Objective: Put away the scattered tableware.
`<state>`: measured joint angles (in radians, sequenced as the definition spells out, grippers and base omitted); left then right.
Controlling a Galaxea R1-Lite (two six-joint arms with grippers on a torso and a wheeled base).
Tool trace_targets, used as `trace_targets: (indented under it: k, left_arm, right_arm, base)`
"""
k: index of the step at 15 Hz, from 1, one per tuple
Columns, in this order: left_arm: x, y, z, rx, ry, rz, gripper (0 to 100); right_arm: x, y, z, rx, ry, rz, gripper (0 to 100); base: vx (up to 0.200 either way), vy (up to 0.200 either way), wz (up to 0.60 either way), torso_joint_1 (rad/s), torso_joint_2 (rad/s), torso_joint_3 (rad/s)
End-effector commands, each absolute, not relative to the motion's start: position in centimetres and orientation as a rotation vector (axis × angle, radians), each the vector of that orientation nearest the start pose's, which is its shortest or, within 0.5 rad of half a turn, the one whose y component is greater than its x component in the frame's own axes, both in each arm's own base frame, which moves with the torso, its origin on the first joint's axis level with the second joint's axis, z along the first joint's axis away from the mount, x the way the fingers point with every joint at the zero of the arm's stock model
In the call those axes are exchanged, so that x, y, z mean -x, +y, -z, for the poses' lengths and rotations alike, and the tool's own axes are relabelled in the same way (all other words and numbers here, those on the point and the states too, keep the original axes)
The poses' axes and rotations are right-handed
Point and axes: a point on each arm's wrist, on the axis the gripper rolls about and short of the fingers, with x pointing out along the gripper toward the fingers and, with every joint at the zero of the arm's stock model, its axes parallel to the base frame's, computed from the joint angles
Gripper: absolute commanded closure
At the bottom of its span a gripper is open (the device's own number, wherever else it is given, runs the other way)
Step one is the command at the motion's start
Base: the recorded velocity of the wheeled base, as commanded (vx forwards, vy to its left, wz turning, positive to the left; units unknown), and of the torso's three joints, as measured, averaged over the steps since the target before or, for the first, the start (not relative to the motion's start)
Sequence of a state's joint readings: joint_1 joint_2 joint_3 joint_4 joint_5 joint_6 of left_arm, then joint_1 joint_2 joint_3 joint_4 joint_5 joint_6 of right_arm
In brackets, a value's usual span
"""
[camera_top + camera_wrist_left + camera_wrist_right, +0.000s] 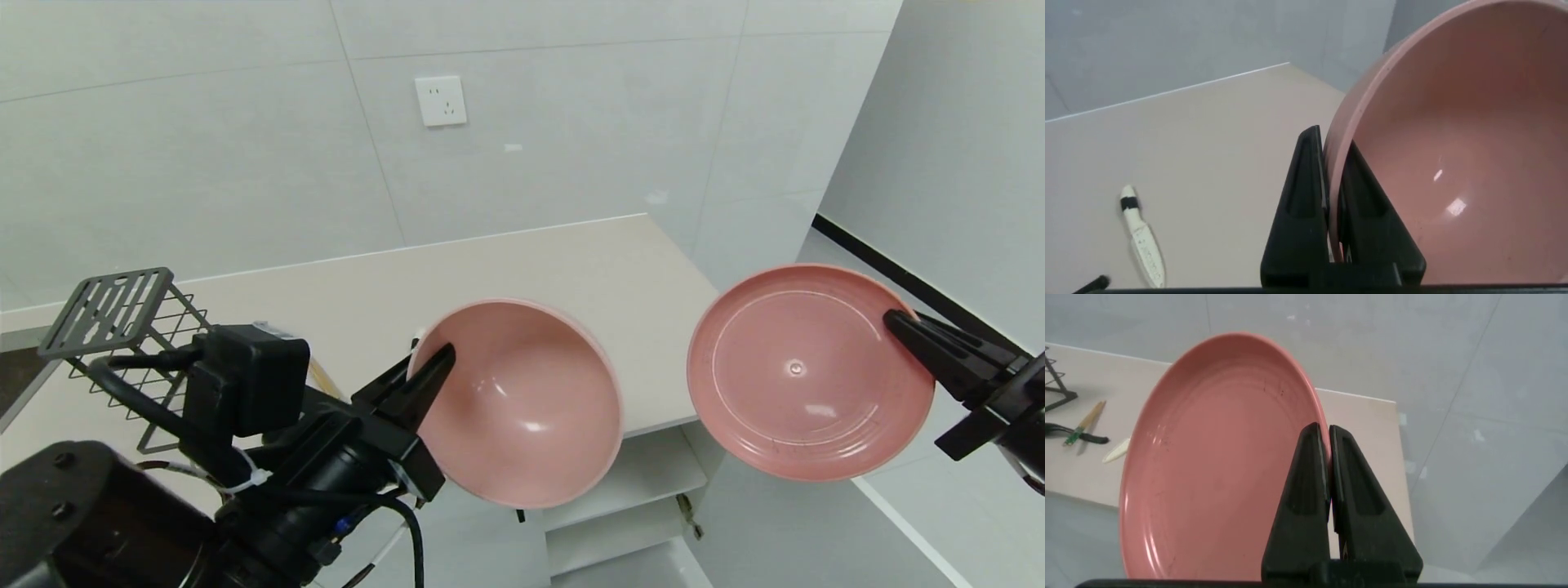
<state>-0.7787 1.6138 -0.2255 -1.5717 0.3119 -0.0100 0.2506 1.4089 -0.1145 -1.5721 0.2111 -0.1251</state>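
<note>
left gripper [433,361] clamped on the rim of a deep pink round plastic bowl [522,404], which is held tilted in the air over the front right corner of the beige countertop [506,261], its hollow facing the head camera. right gripper [896,320] clamped on the rim of a flat pink round plastic plate [808,371], held nearly on edge past the countertop's right edge, above the floor. bowl and plate are apart, with an open gap between them; the tiled wall corner stands behind the plate.

the left wrist view adds one finger [1305,188] outside the bowl's rim and one inside, and a white-handled utensil [1141,241] lying flat on the countertop. the right wrist view adds a wooden stick with a green band [1086,423] and a small pale piece [1116,449] on the countertop near the rack's foot.

a black wire rack [122,318] stands at the countertop's left end, beyond the left arm. white open shelves [629,482] sit beneath the right end. a white wall socket [441,100] is on the wall above.
</note>
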Motion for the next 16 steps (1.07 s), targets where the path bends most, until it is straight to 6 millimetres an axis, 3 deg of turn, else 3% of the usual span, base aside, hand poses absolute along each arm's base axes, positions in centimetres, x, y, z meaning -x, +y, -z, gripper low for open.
trace_targets:
  k: [1, 6, 11, 16]
  left_arm:
    - [-16.0, -14.9, -15.9, 0.104, -0.151, 0.466, 100]
    - [-15.5, -15.7, -15.7, 0.103, -0.142, 0.509, 100]
    - [-13.2, -16.8, -14.6, 0.077, -0.089, 0.621, 100]
    - [-13.1, -17.1, -14.1, 0.066, -0.072, 0.634, 100]
  right_arm:
    - [-16.4, 4.7, -17.6, 0.117, -0.307, -0.442, 100]
    - [-16.3, 4.7, -17.7, 0.117, -0.312, -0.442, 100]
    - [-15.8, 5.4, -17.0, 0.119, -0.283, -0.492, 100]
    - [-15.1, 5.8, -15.6, 0.154, -0.228, -0.531, 100]
  base:
    - [0.0, 0.0, 0.0, 0.0, 0.0, 0.0]
    - [0.0, 0.0, 0.0, 0.0, 0.0, 0.0]
    - [0.0, 0.0, 0.0, -0.157, 0.32, 0.157]
    - [0.0, 0.0, 0.0, -0.192, 0.39, 0.187]
